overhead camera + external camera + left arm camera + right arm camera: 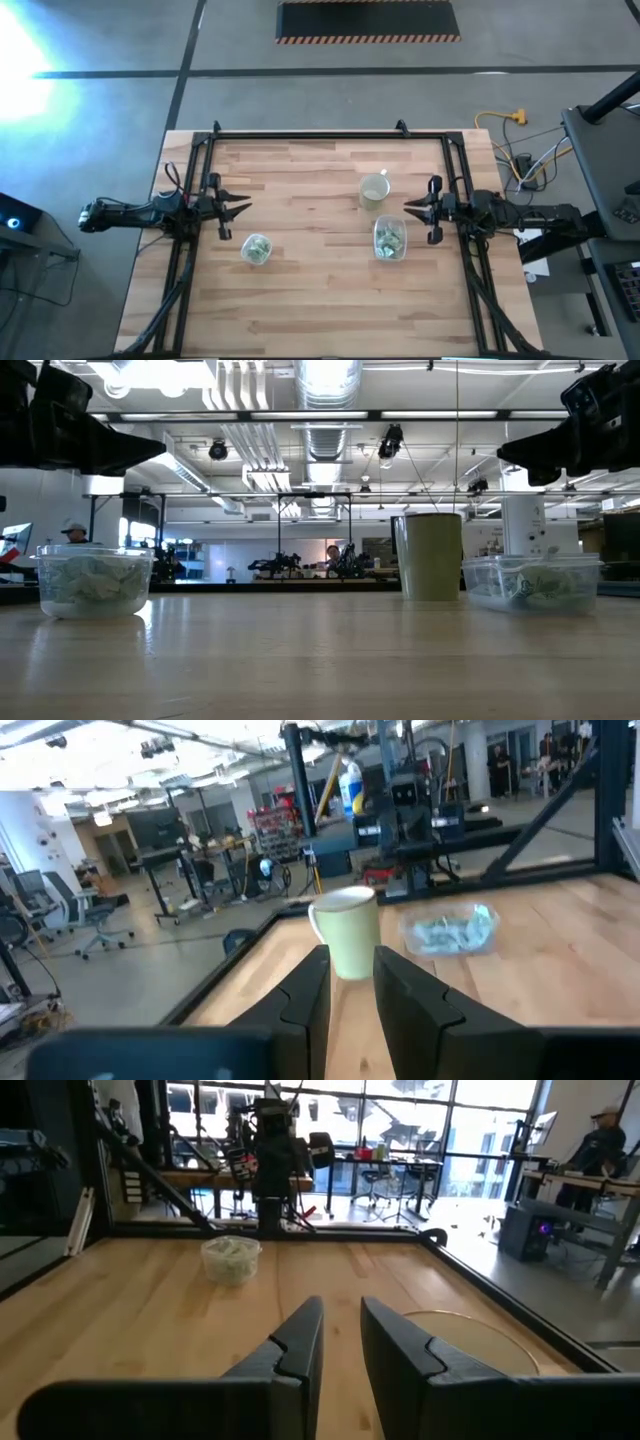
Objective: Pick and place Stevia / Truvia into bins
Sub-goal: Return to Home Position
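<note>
As left fingers and right fingers hover, packets in both bins

Low view chops both arms off at the top edge, so the left gripper and right gripper just poke in at the corners. From above, the packets in the round tub and big tub are way too tiny to count. Left wrist: the base of the mug shows between the fingers. Right wrist: only an arc of mug rim shows.

I see pale green-and-white packets in the clear round bin and the clear rectangular bin; a cream mug; a blond planked tabletop.
</note>
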`<control>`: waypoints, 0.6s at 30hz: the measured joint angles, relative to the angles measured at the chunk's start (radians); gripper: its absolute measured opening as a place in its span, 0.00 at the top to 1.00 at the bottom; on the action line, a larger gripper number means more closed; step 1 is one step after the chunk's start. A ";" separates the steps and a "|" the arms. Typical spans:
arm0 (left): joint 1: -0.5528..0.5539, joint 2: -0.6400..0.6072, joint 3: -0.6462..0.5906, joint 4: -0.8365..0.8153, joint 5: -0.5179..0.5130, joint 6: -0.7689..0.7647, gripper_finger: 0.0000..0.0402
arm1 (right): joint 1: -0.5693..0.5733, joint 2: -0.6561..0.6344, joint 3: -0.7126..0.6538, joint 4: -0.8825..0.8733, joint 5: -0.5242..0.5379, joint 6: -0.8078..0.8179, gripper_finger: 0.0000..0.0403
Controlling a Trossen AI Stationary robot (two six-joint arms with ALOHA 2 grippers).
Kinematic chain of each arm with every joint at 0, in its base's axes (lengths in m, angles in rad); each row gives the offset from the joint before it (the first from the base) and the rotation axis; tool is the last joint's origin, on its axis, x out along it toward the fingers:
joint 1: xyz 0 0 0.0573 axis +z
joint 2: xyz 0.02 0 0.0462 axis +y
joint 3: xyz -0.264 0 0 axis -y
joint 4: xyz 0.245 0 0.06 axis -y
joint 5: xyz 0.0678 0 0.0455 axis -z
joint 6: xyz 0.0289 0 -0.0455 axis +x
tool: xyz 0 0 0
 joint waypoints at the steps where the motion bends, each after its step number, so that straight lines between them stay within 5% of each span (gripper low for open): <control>1: 0.000 0.000 0.000 -0.013 0.000 -0.004 0.84 | 0.000 0.003 0.000 0.000 0.000 -0.001 0.85; 11: 0.000 0.000 -0.008 -0.033 0.197 -0.021 0.84 | 0.000 0.019 0.000 0.002 0.007 -0.004 0.85; 18: 0.000 0.039 -0.009 -0.039 0.217 -0.044 0.84 | 0.000 0.019 0.000 0.003 0.008 -0.008 0.85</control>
